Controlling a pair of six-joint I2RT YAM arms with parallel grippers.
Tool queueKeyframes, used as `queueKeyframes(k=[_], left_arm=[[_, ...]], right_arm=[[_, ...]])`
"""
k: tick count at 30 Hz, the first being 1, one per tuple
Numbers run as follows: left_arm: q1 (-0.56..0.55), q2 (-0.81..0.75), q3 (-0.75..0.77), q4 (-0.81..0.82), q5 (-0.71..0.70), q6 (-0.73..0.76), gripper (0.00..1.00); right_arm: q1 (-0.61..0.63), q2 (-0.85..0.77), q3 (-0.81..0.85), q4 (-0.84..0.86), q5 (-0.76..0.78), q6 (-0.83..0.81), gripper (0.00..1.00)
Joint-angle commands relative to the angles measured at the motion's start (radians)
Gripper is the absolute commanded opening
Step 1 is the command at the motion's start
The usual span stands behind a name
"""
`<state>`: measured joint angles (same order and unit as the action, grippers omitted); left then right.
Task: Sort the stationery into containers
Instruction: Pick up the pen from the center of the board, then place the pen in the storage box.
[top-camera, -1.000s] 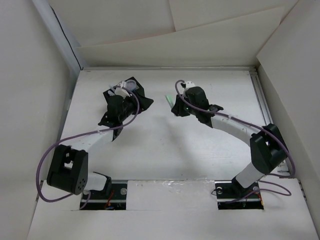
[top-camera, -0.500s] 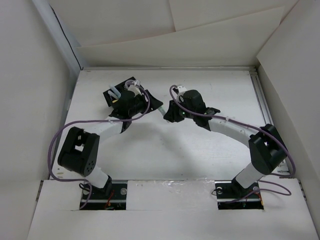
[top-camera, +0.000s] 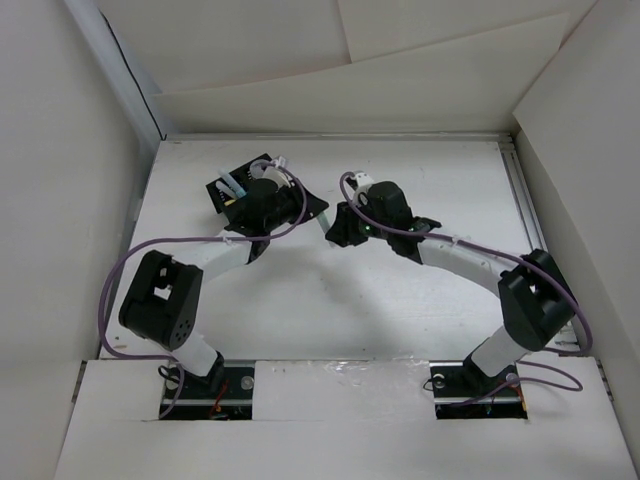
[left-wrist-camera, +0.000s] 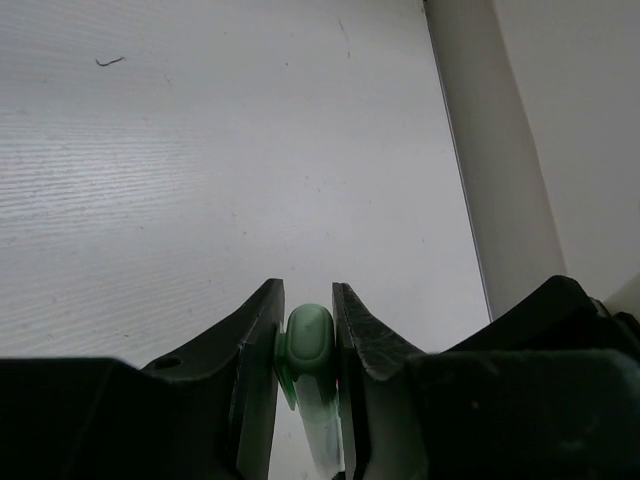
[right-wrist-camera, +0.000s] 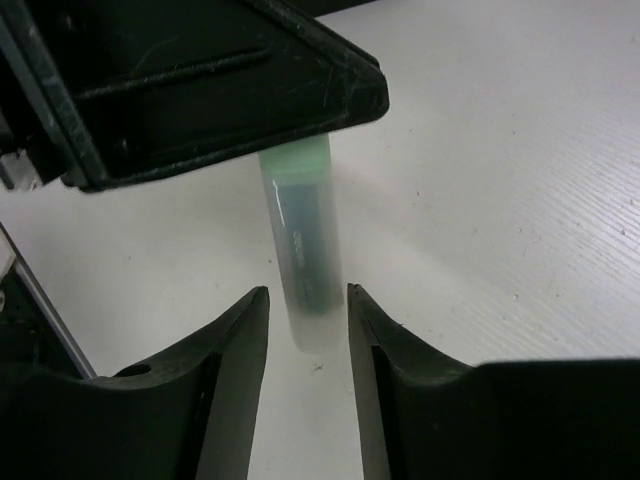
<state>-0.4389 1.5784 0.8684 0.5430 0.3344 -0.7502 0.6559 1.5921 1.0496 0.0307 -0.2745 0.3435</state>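
Stands near upright at frame centre, a teal-green bar (right-wrist-camera: 302, 245) in cloudy sleeve, green-capped, clamped in the left gripper (left-wrist-camera: 308, 305); upper left of centre, a black organiser box (top-camera: 258, 163) holding pale bars (top-camera: 228, 186).

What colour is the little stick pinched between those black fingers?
Green: pale at its end, darker teal inside its cloudy, see-through body. The stick shows best in the right wrist view.

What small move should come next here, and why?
Probably the left gripper should carry the green bar toward the black organiser: it is shut on the cap end, and the right gripper is open either side of the lower end.
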Motion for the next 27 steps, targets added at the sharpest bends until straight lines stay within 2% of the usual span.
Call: queueKeyframes(k=[1,2,5,6,9,14,18,22,27], left_arm=[[0.005,-0.058,0.014,0.008,-0.063,0.014,0.0],[0.017,-0.058,0.014,-0.003,-0.063,0.014,0.0],[0.063,-0.067,0.035,-0.02,-0.086,0.014,0.0],[0.074,-0.08,0.035,-0.035,-0.107,0.014,0.0],[0.106,-0.122,0.092,-0.112,-0.253,0.034,0.0],[0.144,-0.19,0.159,-0.186,-0.568,0.066,0.0],[0.199,-0.19,0.216,-0.222,-0.759,0.094,0.0],[0.253,-0.155,0.273,-0.261,-0.828,0.139,0.0],[0.253,-0.126,0.299,-0.287,-0.955,0.224,0.0]], right_arm=[[0.001,-0.076,-0.005,0.057,-0.02,-0.003,0.44],[0.001,-0.101,-0.017,0.057,-0.02,-0.003,0.51],[-0.009,-0.145,-0.04,0.057,-0.02,-0.003,0.62],[-0.009,-0.176,-0.04,0.057,-0.009,0.006,0.69],[-0.018,-0.23,-0.065,0.057,0.001,0.017,0.75],[-0.018,-0.261,-0.095,0.057,0.044,0.026,0.75],[-0.018,-0.27,-0.095,0.057,0.044,0.035,0.75],[-0.018,-0.279,-0.095,0.057,0.044,0.035,0.75],[-0.018,-0.288,-0.105,0.057,0.044,0.035,0.75]])
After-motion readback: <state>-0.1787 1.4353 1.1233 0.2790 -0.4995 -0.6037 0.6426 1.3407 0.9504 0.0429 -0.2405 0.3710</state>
